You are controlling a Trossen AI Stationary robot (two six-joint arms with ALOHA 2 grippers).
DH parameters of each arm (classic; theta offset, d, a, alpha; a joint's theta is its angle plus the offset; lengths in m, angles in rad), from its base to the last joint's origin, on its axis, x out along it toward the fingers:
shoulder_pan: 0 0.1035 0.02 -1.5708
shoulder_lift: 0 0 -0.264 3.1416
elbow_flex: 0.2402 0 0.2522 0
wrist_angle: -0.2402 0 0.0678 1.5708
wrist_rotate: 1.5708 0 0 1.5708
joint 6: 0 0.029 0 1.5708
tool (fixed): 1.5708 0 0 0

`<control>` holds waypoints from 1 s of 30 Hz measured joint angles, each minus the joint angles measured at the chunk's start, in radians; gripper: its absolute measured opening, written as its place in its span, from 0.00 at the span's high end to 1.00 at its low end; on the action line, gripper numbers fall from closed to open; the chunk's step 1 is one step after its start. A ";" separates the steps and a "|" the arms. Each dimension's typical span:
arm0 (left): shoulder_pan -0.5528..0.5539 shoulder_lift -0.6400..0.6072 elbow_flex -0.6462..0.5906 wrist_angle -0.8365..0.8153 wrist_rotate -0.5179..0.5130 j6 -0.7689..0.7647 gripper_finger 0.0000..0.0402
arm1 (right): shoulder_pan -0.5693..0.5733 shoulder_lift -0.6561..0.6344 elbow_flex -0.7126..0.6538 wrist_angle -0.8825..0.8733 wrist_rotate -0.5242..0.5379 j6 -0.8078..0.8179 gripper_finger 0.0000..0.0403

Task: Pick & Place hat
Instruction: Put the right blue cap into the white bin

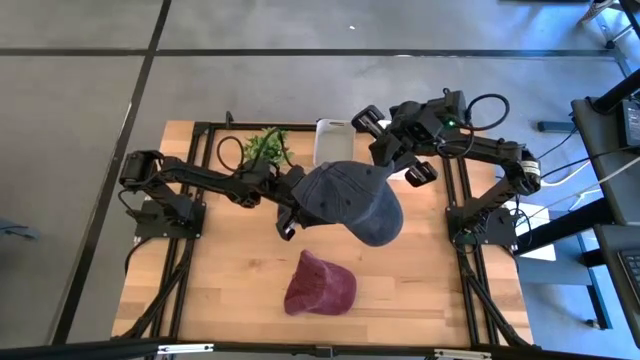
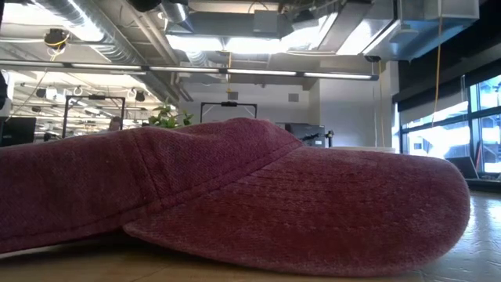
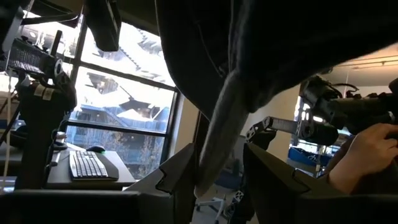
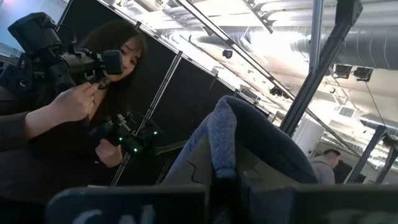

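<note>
Dark blue hat [image 1: 352,201]: held up over the middle of the wooden table [image 1: 230,270], between the two arms — crown toward the left arm, brim hanging toward the near right
Left gripper [image 1: 297,205]: at the hat's left edge; in the left wrist view its fingers [image 3: 177,177] stand narrow with a fold of the dark cloth [image 3: 217,124] hanging between them, not yet pinched
Right gripper [image 1: 388,150]: at the hat's far edge, near the table's back; in the right wrist view its fingers are closed tight on a blue fabric edge [image 4: 222,140]
Red hat [image 1: 320,284]: lying flat on the table, nearer the front edge, apart from the dark hat and both grippers — it fills the low view [image 2: 235,196]
Plant [image 1: 266,147]: green sprigs at the back of the table, beside the left arm
White container [image 1: 333,140]: at the back edge, just behind the dark hat
Person [image 4: 74,112]: beyond the table in the right wrist view, hands on a dark handheld device [image 4: 56,53]
</note>
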 joint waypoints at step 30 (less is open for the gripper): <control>0.008 0.000 0.000 0.095 0.117 0.045 0.97 | -0.010 -0.002 0.000 -0.160 -0.049 0.028 0.94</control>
